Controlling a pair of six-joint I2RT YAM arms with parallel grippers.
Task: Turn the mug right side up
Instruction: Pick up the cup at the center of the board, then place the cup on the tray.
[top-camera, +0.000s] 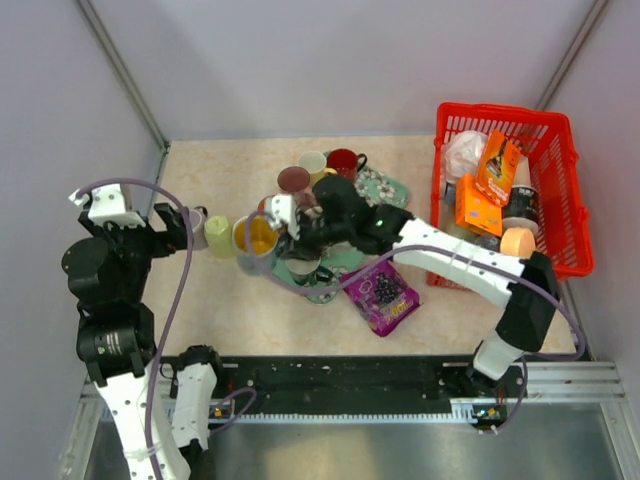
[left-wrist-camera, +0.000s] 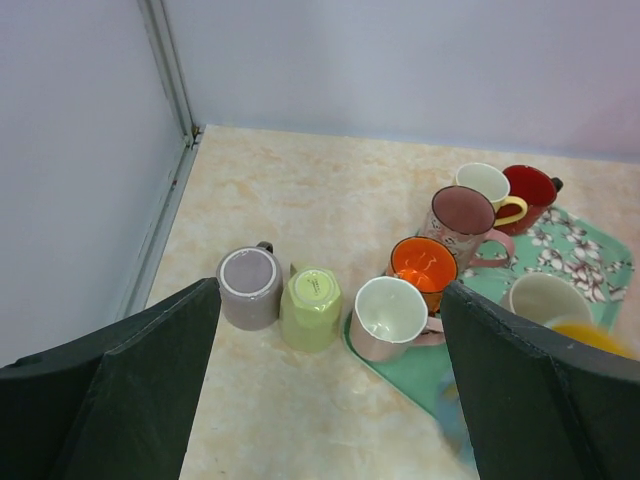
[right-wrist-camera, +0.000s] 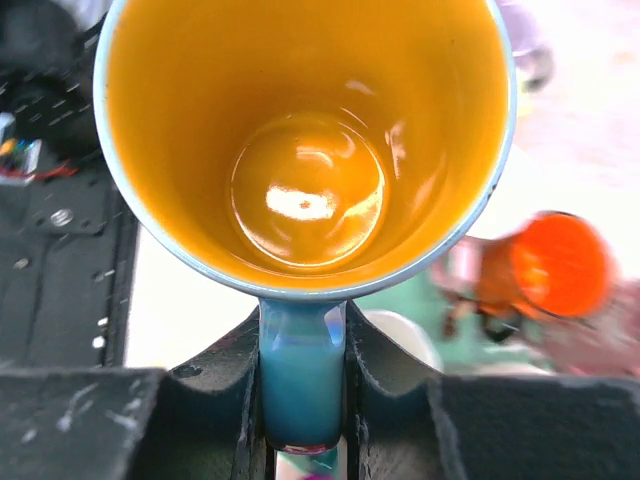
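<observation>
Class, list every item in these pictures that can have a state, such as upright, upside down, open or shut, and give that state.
blue mug, gripped by its handle, mouth facing up
right hand, shut on the blue mug's handle
left hand, open, holding nothing
grey mug, upside down
green mug, upside down
orange mug, upright
red mug, upright

You have no text you can read here: print on the orange packets (top-camera: 478, 206) in the basket (top-camera: 566, 190) and on the purple pouch (top-camera: 381, 293) is too small.
</observation>
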